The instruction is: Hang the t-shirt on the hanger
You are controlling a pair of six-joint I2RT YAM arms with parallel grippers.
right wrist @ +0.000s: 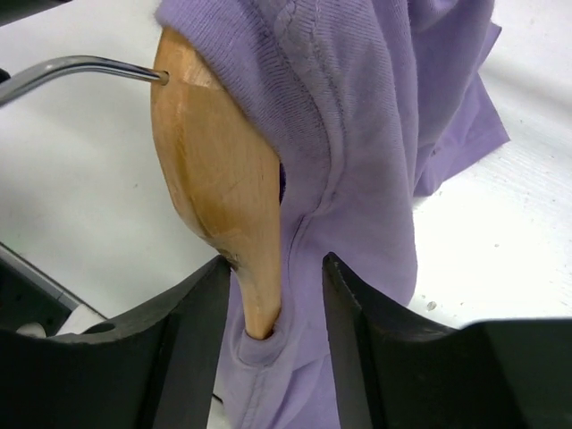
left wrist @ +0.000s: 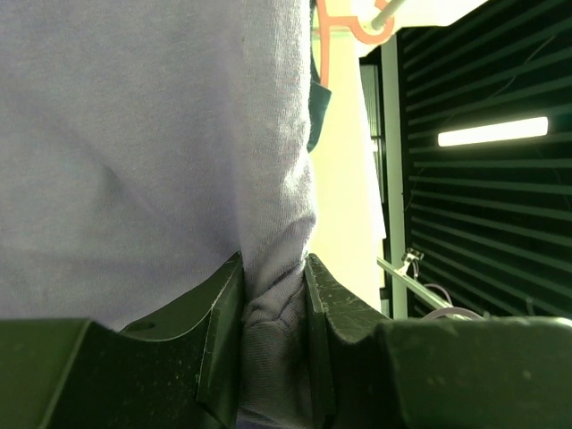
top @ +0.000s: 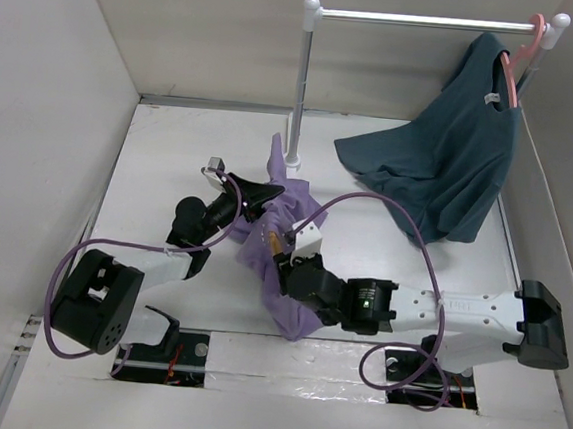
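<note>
Lavender t-shirt (top: 290, 197) fabric is hanging in a bunched column over the middle of the white table (top: 170, 164), held up between the two arms, with its lower end trailing toward the near edge. The left gripper (left wrist: 275, 273) is reaching in from the left. Its dark jaws are clamping a thick fold of the shirt, which is squeezed tightly between them, and the rest of the cloth is filling the left wrist view above.

The right gripper (right wrist: 276, 259) is coming in from the right, just near of the left one. The wooden hanger (right wrist: 219, 188) is standing on end between its jaws, with one arm pointing down into the gap and already tucked inside the shirt. The ribbed edge of the shirt is draping over the hanger's right side, and the other side is showing bare wood. The jaws are open around that lower arm together with the layer of fabric over it. The thin metal hook (right wrist: 80, 67) is sticking out to the left in that view.

At the far side, a white garment rack (top: 300, 85) is standing on the table. A dark teal t-shirt (top: 441, 168) is hanging from a pink hanger (top: 527, 45) at the right end of the rack's rail, and its hem is spreading onto the table.
</note>
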